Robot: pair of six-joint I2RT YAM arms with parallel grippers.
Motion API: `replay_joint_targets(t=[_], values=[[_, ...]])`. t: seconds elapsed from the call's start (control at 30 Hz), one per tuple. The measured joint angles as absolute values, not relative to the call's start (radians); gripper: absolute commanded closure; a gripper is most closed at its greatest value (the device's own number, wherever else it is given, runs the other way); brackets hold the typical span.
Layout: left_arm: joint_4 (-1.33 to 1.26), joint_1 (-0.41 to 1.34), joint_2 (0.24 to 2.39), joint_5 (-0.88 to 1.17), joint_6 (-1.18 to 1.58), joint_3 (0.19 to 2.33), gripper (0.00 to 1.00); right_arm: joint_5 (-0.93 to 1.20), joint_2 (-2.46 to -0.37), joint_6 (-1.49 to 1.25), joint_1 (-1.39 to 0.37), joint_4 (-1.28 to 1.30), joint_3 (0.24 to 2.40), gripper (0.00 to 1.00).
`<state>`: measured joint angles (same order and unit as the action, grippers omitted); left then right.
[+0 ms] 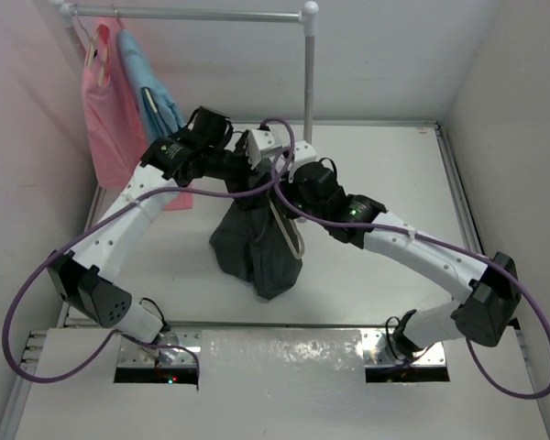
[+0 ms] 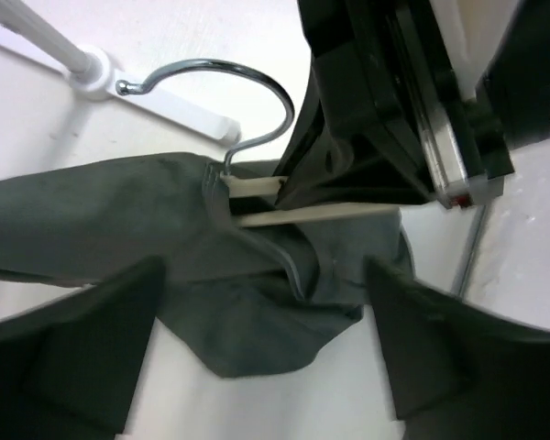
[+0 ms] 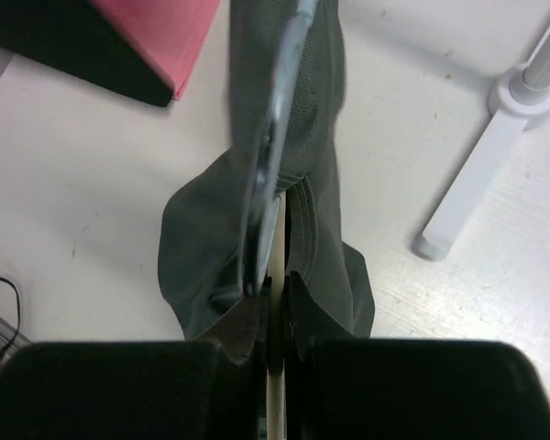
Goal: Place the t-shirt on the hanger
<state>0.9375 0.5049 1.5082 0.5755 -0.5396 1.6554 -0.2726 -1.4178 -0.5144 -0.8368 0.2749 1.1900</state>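
The dark charcoal t-shirt [image 1: 255, 246] hangs bunched from the hanger [image 1: 289, 234], its hem on the table. In the left wrist view the t-shirt [image 2: 119, 215] drapes over the pale hanger bars [image 2: 321, 213] below the chrome hook [image 2: 222, 70]. My left gripper [image 2: 261, 302] is open, with its fingers [image 2: 73, 357] spread to either side of the cloth and not pinching it. My right gripper [image 3: 277, 298] is shut on the hanger's pale bar [image 3: 275, 243], and the t-shirt [image 3: 316, 110] falls away beyond it. From above, both grippers [image 1: 243, 160] [image 1: 284, 174] meet at the shirt's top.
A grey pipe rail [image 1: 192, 14] spans the back on an upright post [image 1: 309, 82], whose white foot [image 3: 495, 156] stands close on the right. A pink garment [image 1: 105, 101] and a light blue one [image 1: 151, 92] hang at the rail's left end. White walls enclose the table.
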Motion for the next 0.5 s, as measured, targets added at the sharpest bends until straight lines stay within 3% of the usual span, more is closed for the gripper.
replay_joint_targets(t=[0.1,0.23,0.27,0.3,0.37,0.4,0.47,0.5], values=[[0.974,0.504,1.494,0.551,-0.572,1.681,0.00,-0.258,-1.388,-0.459,-0.834,0.235,1.155,1.00],[0.974,0.498,1.469,0.511,-0.573,1.682,0.01,-0.263,-1.345,-0.441,-0.834,0.193,1.117,1.00],[0.968,0.498,1.460,0.507,-0.566,1.675,0.04,-0.261,-1.337,-0.441,-0.834,0.182,1.113,1.00],[0.959,0.497,1.449,0.503,-0.555,1.662,0.17,-0.258,-1.333,-0.441,-0.834,0.172,1.112,1.00],[0.952,0.496,1.428,0.488,-0.538,1.636,0.32,-0.244,-1.333,-0.429,-0.834,0.153,1.113,1.00],[0.952,0.496,1.421,0.471,-0.538,1.630,0.48,-0.224,-1.333,-0.411,-0.833,0.153,1.114,1.00],[0.942,0.496,1.415,0.426,-0.551,1.631,0.48,-0.173,-1.333,-0.367,-0.832,0.163,1.119,1.00],[0.941,0.496,1.414,0.395,-0.574,1.638,0.42,-0.142,-1.332,-0.340,-0.832,0.168,1.119,1.00]])
